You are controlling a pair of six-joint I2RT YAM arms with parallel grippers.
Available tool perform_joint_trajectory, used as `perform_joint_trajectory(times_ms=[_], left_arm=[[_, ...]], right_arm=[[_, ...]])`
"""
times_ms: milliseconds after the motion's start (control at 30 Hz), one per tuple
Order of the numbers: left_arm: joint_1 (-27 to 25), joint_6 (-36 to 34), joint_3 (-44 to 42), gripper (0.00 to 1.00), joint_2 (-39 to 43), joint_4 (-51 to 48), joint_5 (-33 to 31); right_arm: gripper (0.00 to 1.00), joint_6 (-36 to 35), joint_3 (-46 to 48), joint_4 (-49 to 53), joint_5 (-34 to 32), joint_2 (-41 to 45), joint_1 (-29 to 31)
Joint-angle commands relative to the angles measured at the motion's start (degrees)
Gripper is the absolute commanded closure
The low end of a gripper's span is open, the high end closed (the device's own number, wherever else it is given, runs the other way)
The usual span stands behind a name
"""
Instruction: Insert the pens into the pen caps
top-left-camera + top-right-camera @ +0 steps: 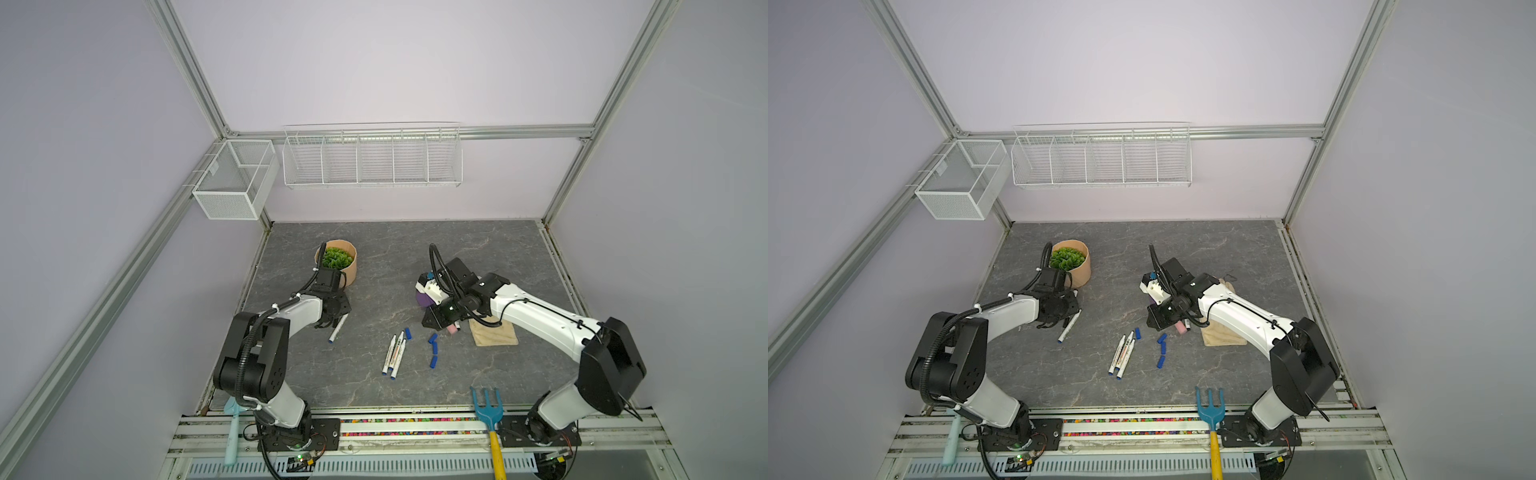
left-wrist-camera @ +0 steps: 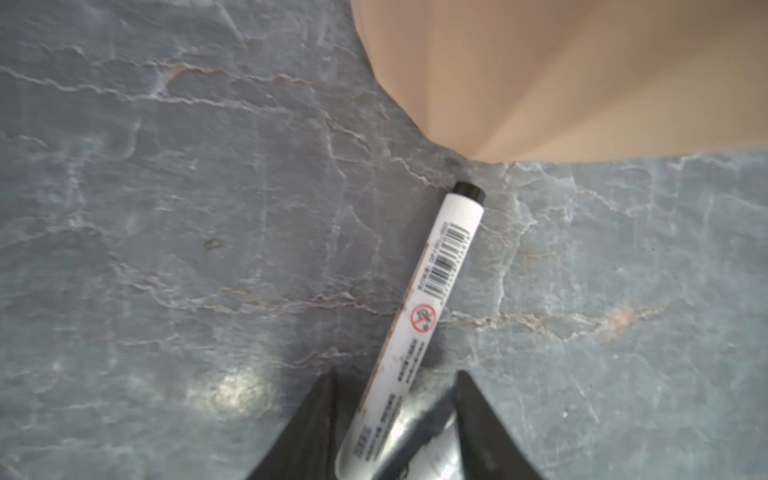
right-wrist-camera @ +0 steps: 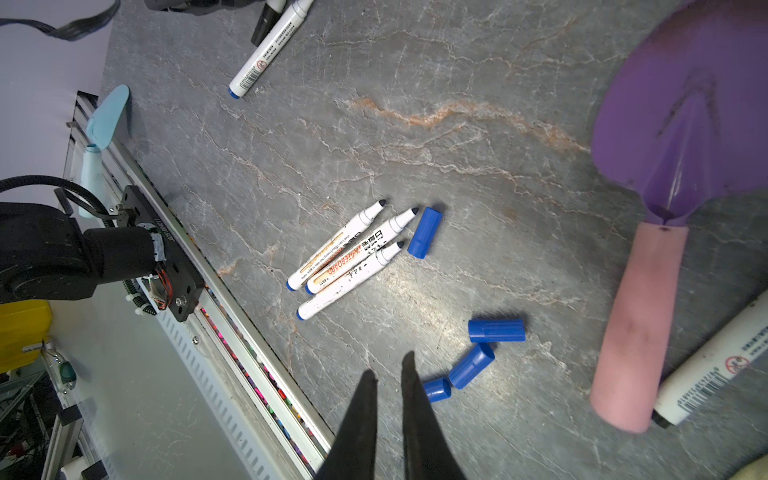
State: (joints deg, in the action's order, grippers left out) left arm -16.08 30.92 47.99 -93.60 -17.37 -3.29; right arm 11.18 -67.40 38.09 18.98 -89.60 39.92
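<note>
Three uncapped pens (image 1: pixel 394 355) (image 3: pixel 345 257) lie bundled mid-table. Several blue pen caps (image 1: pixel 433 348) (image 3: pixel 496 330) are scattered to their right. My left gripper (image 1: pixel 332 320) (image 2: pixel 397 372) is low by the pot, open, with its fingers on either side of a black-ended pen (image 2: pixel 440 270) and not touching it. A second blurred barrel lies beside that pen. A blue-ended pen (image 1: pixel 337 330) (image 3: pixel 270 50) pokes out below the gripper. My right gripper (image 1: pixel 428 322) (image 3: pixel 388 365) hovers slightly open and empty beside the nearest cap (image 3: pixel 436 390). Another pen (image 3: pixel 715 365) lies against the trowel.
A purple trowel (image 3: pixel 685 116) with a pink handle (image 1: pixel 451 329) lies under the right arm, next to a tan cloth (image 1: pixel 494 332). A plant pot (image 1: pixel 336 262) (image 2: pixel 582 75) stands just beyond the left gripper. A blue rake (image 1: pixel 487 405) rests on the front rail.
</note>
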Motion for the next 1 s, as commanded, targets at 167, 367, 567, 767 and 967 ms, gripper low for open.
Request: perform_joint_trajectory(times_ms=[167, 367, 567, 767, 967], left_arm=[[-7.34, 2.70, 2.95, 0.82, -4.80, -9.70, -6.83], [-12.83, 6.40, 4.23, 0.95, -4.38, -8.10, -4.17], [-22.12, 8.13, 12.19, 1.00, -2.45, -12.76, -4.94], [-30.79, 8.78, 24.26, 1.00, -3.65, -14.02, -4.20], [-36.58, 9.05, 35.57, 1.00, -14.24, -5.11, 3.12]], right_arm=[[0.84, 1.46, 2.24, -1.58, 1.10, 3.95, -1.89], [0.84, 3.29, 3.95, -2.46, 0.29, 6.00, -4.17], [0.84, 4.68, 5.50, -2.40, -2.14, 9.07, -7.45], [0.84, 7.80, 7.20, -1.92, -4.76, 10.16, -12.01], [0.84, 12.20, 10.16, 0.13, -7.77, 9.93, -19.81]])
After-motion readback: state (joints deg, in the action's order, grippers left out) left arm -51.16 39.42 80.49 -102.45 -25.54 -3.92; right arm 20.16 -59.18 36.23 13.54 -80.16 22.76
